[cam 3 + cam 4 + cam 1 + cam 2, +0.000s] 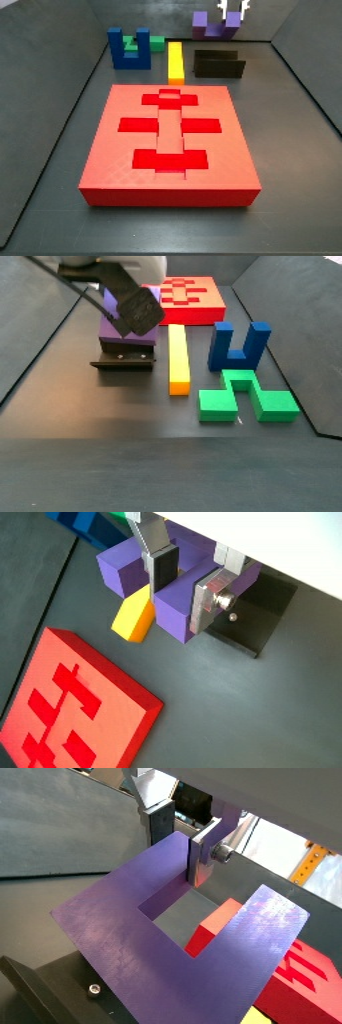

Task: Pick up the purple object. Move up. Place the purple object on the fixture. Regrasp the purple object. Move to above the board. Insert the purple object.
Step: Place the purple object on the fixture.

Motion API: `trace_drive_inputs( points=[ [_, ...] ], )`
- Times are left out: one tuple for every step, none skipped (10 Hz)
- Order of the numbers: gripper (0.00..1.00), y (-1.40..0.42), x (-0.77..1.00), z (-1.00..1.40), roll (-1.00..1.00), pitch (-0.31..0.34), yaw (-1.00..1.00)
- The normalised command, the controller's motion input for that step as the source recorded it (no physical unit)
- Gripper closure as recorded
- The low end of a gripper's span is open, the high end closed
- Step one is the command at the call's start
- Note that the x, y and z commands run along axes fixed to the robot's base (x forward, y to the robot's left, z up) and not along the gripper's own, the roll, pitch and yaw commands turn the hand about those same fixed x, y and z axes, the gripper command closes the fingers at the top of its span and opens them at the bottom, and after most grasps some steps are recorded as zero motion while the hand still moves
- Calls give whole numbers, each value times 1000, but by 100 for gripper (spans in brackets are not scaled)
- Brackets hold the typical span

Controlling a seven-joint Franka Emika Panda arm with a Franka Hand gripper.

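Purple object (158, 584) caught between the silver fingers (210, 605) in a wrist view, one plate in the notch between its prongs, one flat against the outer face of a prong, gripper (185, 584) closed on that prong; black fixture (261, 610) just behind, yellow bar (132, 616) beside, red board (80, 702) lower on the dark surface (254, 712). Fills a wrist view as a broad purple U (160, 928), a finger (209, 853) pressed to one prong's side, board (305, 973) showing beyond. Held aloft in a side view (211, 20), gripper (230, 14) around it, above the fixture (219, 65) and clear of it; blue block (130, 50) and bar (175, 60) nearby. Seen in a side view partly hidden behind the gripper (134, 311), purple object (112, 324) over the fixture (126, 356); green block (241, 396) on the surface.
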Motion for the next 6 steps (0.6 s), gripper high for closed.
trace_drive_inputs(
  points=[
    [100,0,500,-246,-317,146,0],
    [100,0,320,-214,-143,71,0],
    [100,0,240,-274,-89,11,0],
    [100,-63,200,-314,-17,0,0],
    [100,-91,180,-309,0,0,0],
    [100,-49,197,-309,0,0,0]
  ],
)
